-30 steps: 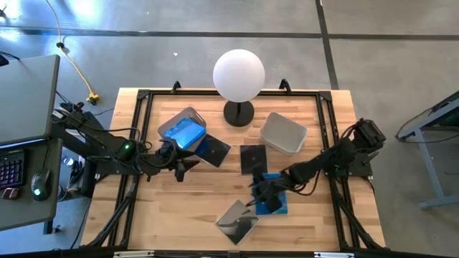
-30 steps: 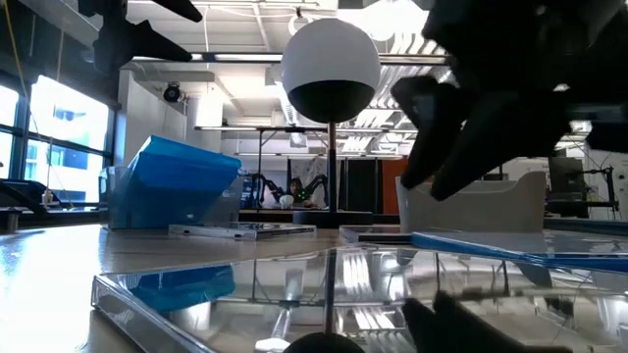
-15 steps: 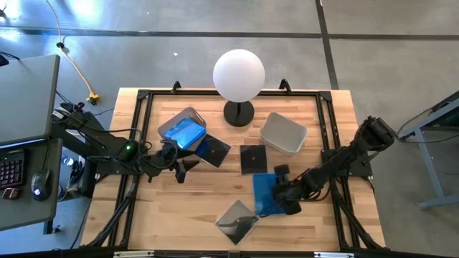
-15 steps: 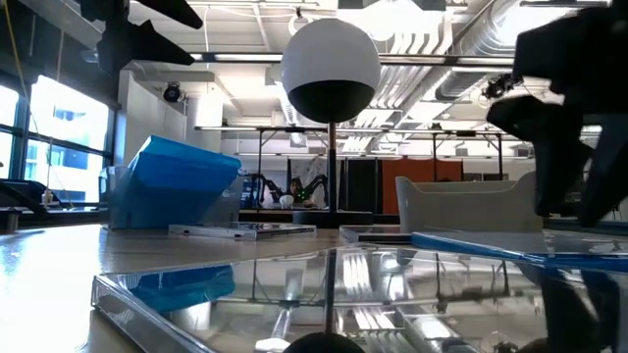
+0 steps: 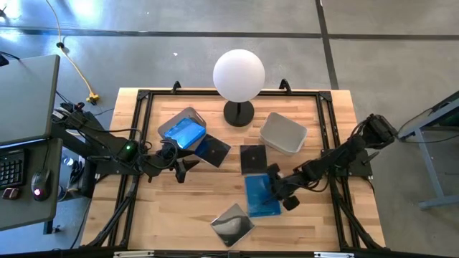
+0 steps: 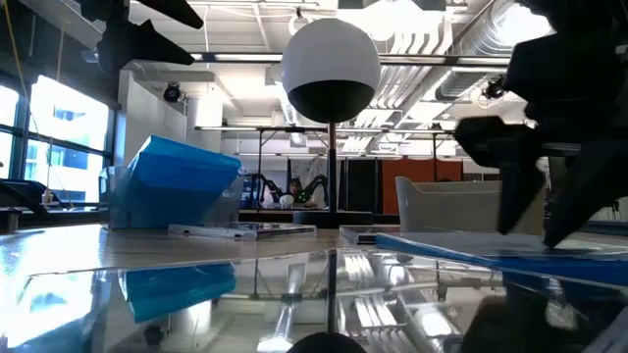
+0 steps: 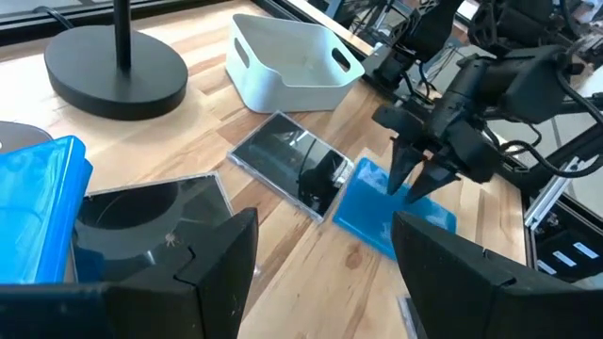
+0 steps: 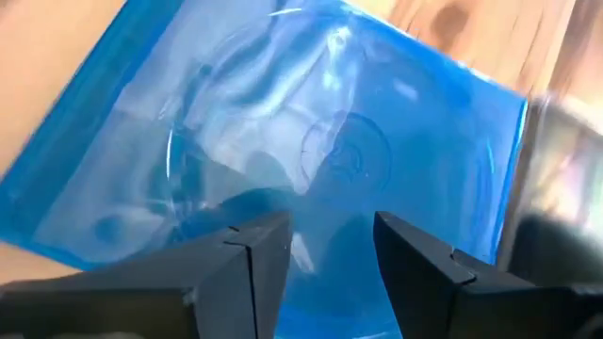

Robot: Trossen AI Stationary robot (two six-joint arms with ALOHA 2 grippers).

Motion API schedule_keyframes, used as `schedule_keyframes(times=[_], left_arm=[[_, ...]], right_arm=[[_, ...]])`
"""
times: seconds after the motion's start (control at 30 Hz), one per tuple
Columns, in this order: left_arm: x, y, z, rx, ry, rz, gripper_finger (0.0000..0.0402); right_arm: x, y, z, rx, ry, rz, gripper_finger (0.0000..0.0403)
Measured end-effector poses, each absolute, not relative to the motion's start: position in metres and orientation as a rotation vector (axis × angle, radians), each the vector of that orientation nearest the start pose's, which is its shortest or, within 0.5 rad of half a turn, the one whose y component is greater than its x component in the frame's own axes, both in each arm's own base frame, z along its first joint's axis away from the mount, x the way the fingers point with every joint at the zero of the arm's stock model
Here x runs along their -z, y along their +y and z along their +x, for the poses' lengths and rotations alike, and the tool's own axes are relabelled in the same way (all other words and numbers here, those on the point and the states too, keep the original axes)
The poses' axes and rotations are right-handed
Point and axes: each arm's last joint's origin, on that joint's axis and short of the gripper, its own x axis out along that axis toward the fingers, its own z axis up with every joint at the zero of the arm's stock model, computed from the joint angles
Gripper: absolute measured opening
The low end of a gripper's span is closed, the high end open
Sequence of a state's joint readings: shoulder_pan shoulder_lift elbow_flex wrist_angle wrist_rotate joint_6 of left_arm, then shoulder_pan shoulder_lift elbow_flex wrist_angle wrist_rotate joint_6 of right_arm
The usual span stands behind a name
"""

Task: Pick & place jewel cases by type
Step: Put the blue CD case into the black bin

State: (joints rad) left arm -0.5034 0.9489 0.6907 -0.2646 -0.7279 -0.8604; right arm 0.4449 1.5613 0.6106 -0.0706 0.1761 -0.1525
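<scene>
A translucent blue jewel case [image 5: 259, 195] lies flat at the table's middle right. My right gripper [image 5: 278, 188] stands open over its middle, and its wrist view looks down on the case [image 8: 311, 141]. A dark case [image 5: 252, 158] lies flat just beyond it. A glossy grey case [image 5: 232, 223] lies near the front edge. Another dark case [image 5: 214, 150] lies flat beside a grey bin [image 5: 188, 115] that holds blue cases [image 5: 181, 132]. My left gripper [image 5: 183, 170] hovers open beside that dark case. My right gripper's two fingertips [image 7: 415, 188] come down on the blue case's top face near its middle. They slant in from the table's right and point down. Nothing is between the open fingers. The case lies flat on the table.
A white bin [image 5: 283, 132] stands at the back right. A lamp with a white globe [image 5: 239, 75] has its black round base [image 5: 239, 112] at the back middle. A black frame [image 5: 136, 107] runs round the wooden table.
My right gripper drew back toward the table's right edge, sank, then came in toward the left onto the blue case's middle. The blue case slid a little leftward and turned squarer to the table. The glossy grey case shifted slightly toward the front left.
</scene>
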Motion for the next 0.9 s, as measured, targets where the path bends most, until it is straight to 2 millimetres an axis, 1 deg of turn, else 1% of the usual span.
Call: schedule_keyframes(times=[0.13,0.27,0.37,0.47,0.57,0.67,0.73,0.8,0.9], left_arm=[[-0.269,-0.078,0.181,-0.382,0.299,-0.541,0.0241],[-0.269,-0.077,0.181,-0.386,0.296,-0.54,0.0241],[-0.269,-0.077,0.181,-0.387,0.295,-0.54,0.0241],[-0.269,-0.077,0.181,-0.394,0.291,-0.538,0.0241],[-0.269,-0.076,0.181,-0.415,0.277,-0.532,0.0241],[-0.269,-0.076,0.181,-0.422,0.272,-0.529,0.0241],[-0.269,-0.077,0.181,-0.419,0.276,-0.53,0.0241],[-0.267,-0.078,0.183,-0.422,0.281,-0.525,0.0241],[-0.267,-0.079,0.186,-0.423,0.267,-0.532,0.0241]], right_arm=[[-0.123,0.094,0.245,-0.368,0.904,-0.61,0.0149],[-0.123,0.076,0.252,-0.374,0.892,-0.712,0.0149],[-0.124,0.064,0.258,-0.41,0.86,-0.787,0.0149],[-0.127,0.056,0.264,-0.431,0.792,-0.866,0.0149],[-0.13,0.051,0.269,-0.431,0.735,-0.91,0.0149],[-0.132,0.051,0.272,-0.387,0.713,-0.944,0.0149],[-0.135,0.055,0.273,-0.337,0.7,-0.953,0.0149],[-0.139,0.065,0.274,-0.309,0.679,-0.936,0.0149],[-0.15,0.083,0.278,-0.32,0.644,-0.878,0.0149]])
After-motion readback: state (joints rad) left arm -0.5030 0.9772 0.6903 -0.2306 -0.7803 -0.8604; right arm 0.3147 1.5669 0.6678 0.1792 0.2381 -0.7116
